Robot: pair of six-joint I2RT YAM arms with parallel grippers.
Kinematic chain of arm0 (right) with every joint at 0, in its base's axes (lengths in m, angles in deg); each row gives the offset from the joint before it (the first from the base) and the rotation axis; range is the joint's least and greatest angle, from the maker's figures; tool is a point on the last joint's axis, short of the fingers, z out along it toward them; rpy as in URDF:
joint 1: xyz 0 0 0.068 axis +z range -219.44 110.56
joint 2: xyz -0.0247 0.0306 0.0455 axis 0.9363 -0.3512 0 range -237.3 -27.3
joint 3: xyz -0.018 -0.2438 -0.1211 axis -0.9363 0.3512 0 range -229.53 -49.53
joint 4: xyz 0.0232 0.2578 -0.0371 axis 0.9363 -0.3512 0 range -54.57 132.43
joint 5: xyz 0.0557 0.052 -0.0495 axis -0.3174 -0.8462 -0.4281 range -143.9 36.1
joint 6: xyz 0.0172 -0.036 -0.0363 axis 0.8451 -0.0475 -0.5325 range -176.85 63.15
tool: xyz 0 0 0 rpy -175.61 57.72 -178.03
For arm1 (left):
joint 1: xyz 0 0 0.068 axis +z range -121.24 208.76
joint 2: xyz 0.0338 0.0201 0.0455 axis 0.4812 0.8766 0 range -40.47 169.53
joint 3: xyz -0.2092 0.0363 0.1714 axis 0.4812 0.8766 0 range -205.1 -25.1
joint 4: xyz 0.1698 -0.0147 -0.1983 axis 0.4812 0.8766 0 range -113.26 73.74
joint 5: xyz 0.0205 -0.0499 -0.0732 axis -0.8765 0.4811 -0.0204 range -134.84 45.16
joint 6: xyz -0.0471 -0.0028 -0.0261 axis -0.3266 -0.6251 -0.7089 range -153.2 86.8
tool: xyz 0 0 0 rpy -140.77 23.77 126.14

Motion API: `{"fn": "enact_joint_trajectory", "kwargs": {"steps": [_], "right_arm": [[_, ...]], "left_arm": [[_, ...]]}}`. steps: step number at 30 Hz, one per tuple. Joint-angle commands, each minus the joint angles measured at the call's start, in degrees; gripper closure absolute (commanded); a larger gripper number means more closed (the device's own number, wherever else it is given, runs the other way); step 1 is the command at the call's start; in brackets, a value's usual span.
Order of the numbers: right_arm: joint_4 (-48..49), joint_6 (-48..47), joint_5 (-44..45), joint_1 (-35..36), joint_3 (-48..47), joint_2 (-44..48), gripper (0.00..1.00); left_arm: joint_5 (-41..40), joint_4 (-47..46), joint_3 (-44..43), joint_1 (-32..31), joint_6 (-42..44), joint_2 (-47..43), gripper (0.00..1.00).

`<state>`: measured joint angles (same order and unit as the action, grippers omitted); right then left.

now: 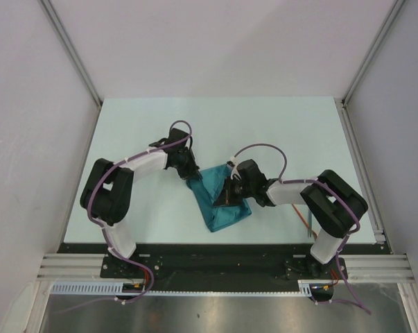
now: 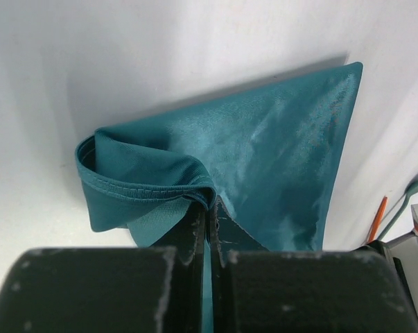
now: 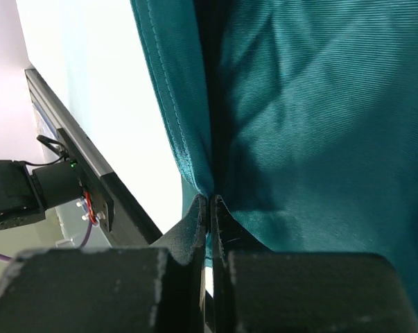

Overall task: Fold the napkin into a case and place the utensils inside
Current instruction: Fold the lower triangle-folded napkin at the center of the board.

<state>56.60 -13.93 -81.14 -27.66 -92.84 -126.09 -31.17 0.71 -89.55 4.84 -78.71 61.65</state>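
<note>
Napkin [image 1: 219, 214] lies mid-counter [image 1: 139, 132] as a rough, slack four-sided shape: folding is under way, with no narrow case formed. The left claw [image 2: 209, 205] is clenched on a curled, stitched hem, and the right claw [image 3: 210, 201] is clenched on another edge. The cloth looks soft, finely ribbed and faintly shiny. A thin orange utensil [image 2: 377, 219] lies outside, near the right arm.
</note>
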Motion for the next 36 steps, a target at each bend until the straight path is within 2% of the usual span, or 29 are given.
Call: {"fn": "enact_joint_trajectory", "kwargs": {"steps": [1, 17, 27, 30, 32, 36], "right_arm": [[0.77, -2.57, -2.90, -1.26, 1.73, 2.02, 1.00], [3.14, -2.93, -4.22, -2.84, 4.72, 1.93, 1.00], [2.09, -4.24, -5.45, -3.90, 4.46, 2.10, 0.99], [-0.53, -4.94, -5.01, -4.25, 3.68, 3.06, 0.93], [-3.79, -6.70, -4.14, -4.34, 2.36, 4.29, 0.85], [-18.69, -11.88, 3.75, -4.25, -1.68, 9.56, 0.66]], "left_arm": [[-3.04, -0.32, -4.02, -1.04, -1.86, 1.14, 1.00], [-3.91, 0.12, -10.52, -4.64, -3.61, 6.68, 1.00], [-3.39, -1.99, -10.70, -4.91, -5.11, 8.00, 1.00], [-3.30, -2.08, -10.96, -4.99, -5.28, 8.35, 1.00], [-3.30, -2.26, -11.05, -4.99, -5.28, 8.53, 1.00], [-3.13, -2.35, -11.05, -4.99, -5.46, 9.14, 1.00]]}}
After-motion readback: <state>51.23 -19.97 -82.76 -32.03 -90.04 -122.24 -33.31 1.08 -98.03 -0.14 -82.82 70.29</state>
